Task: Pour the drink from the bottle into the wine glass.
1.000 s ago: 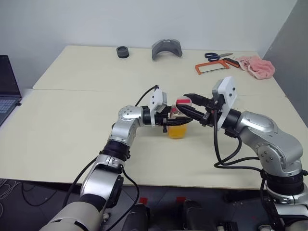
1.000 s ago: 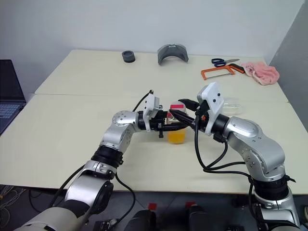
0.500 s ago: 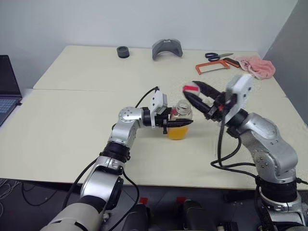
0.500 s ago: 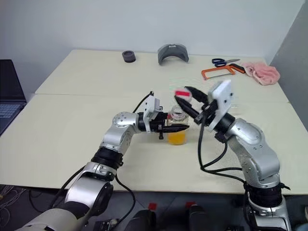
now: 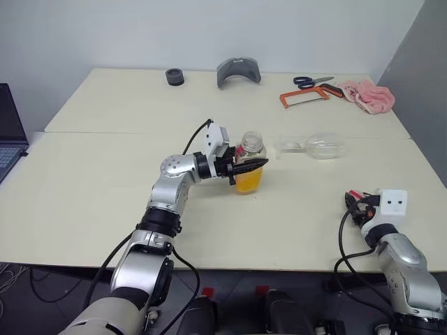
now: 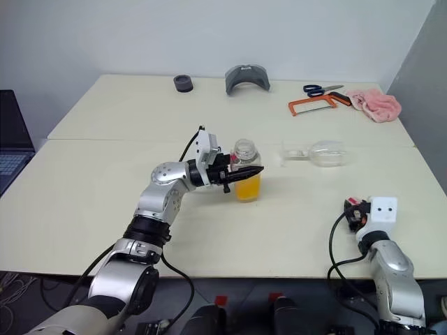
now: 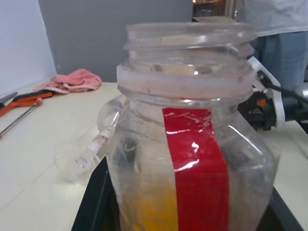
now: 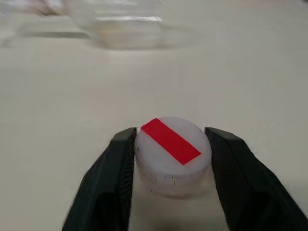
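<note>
"Two lots in the head views. List them, hazards first."

"Small clear squarish plastic bottle (image 5: 250, 148), mouth open, held upright above the pale matt table (image 5: 105, 181). The left gripper (image 5: 255, 165) is clamped across its middle. Translucent orange-yellow drink (image 5: 248, 183) fills the lower part. The clear stemmed wine glass (image 5: 325, 145) lies on its side, well apart to the right, with its stem toward the bottle. My judgement: a pour now has nothing upright to land in, and the round bowl could roll if nudged. The right gripper (image 5: 354, 199) sits low near the table's front right edge."

"Left wrist view?"

"Ribbed screw neck with thin glossy walls that look easy to dent – a hard squeeze could push drink up and out. The vertical red label stripe (image 7: 195, 163) is smooth tape. The toppled glass lies behind it, with a soft pink cloth (image 7: 72, 79) beyond. A person in a grey top (image 7: 274, 19) stands at the back."

"Right wrist view?"

"Round white plastic cap with a red stripe (image 8: 166, 149), flat-topped, down at the table surface. The black jaws are closed against its two sides. If it is let go on its edge it may roll off the table."
</note>
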